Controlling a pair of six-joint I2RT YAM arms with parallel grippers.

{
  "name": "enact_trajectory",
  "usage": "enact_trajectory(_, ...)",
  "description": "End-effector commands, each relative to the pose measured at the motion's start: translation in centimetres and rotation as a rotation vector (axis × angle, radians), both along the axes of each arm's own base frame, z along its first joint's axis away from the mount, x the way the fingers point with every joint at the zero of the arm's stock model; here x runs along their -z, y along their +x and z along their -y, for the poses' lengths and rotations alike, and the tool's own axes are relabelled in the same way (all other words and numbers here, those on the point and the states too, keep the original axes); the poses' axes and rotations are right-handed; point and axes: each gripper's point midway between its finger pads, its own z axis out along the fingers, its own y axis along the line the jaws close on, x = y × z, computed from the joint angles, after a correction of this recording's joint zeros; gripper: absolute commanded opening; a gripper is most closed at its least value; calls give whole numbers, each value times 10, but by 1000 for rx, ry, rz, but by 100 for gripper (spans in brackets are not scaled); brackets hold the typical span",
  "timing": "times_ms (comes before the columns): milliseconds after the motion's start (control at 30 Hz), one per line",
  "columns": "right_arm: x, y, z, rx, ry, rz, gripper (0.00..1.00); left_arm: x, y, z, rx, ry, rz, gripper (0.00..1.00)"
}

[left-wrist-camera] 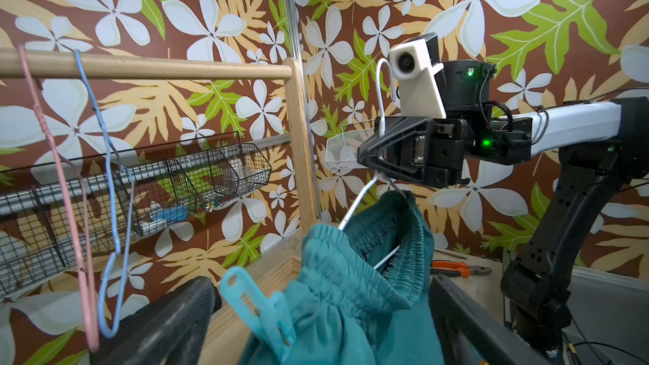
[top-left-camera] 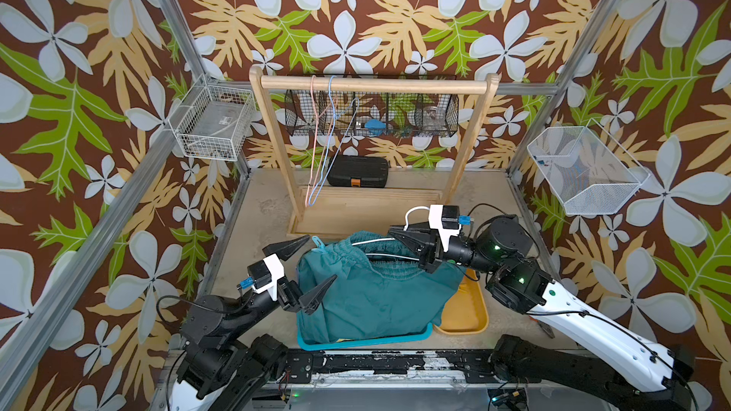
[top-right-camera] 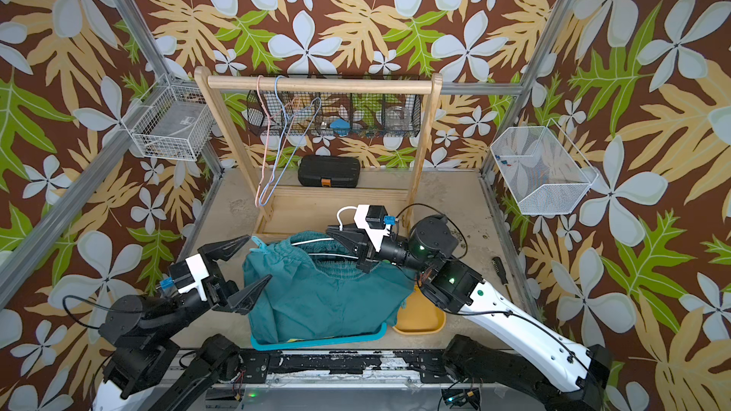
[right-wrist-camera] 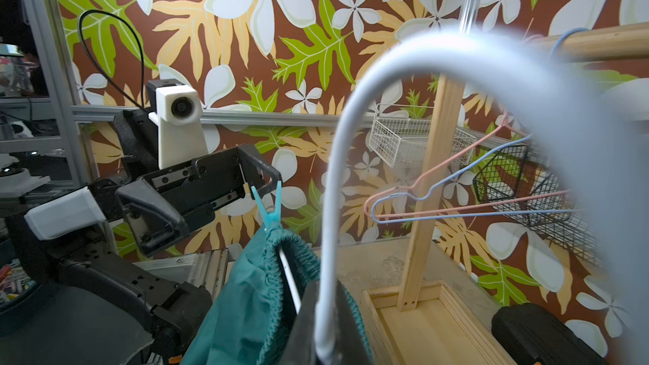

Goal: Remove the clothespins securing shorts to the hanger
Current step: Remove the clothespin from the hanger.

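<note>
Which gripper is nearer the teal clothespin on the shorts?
Left. The left gripper is open around the clothespin; the right gripper is shut on the white hanger at the far end of the shorts.

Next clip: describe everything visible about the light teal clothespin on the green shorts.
The clothespin is a small light teal plastic peg with two flat handle legs spread in a V, one ending in a loop. Its jaws are clamped on the gathered waistband of the teal shorts, at the end nearest the left gripper, with the handles pointing up and away from the fabric. It sits close by one finger of that open gripper; contact cannot be told. Whether it also bites the white hanger is hidden.
</note>
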Motion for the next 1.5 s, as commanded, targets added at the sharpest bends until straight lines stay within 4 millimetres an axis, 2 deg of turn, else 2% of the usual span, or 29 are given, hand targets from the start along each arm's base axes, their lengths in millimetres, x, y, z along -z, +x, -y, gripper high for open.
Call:
enact_trajectory(0,-8,-16,2,-66,18,67,0,-9,-4,-7,-41,13,50,93)
enact_trajectory(233,-6,-41,4,-175,-2,144,0,6,-28,17,146,163,67,92)
enact_trajectory(367,-7,-47,6,-197,-2,166,0,7,-38,20,198,188,89,87)
enact_trajectory(500,-5,-49,4,-219,-7,167,0,10,-38,23,215,201,74,65)
enact_trajectory(667,-5,-50,4,-224,-2,169,0,14,-39,27,252,207,55,53)
enact_trajectory(733,-6,-49,3,-225,-2,170,0,15,-40,28,261,209,56,41)
enact_trajectory(833,-7,-48,2,-220,-1,168,0,17,-39,29,263,208,47,27)
enact_trajectory(933,-7,-46,2,-214,2,168,0,17,-37,28,254,197,33,4)
enact_trajectory(967,-6,-45,1,-213,1,165,0,16,-35,27,242,183,25,0)
enact_trajectory(1067,-5,-42,-2,-208,1,159,0,15,-29,24,209,158,13,0)
enact_trajectory(1200,1,-35,-6,-193,-8,142,0,10,-19,16,129,126,16,0)
enact_trajectory(1300,7,-25,-9,-158,-21,117,0,-2,-6,0,-4,58,37,0)
enact_trajectory(1400,14,-12,-14,-108,-39,88,0,-23,9,-39,-231,-106,67,0)
enact_trajectory(1467,20,-3,-17,-79,-43,63,0,-31,12,-68,-366,-223,90,0)
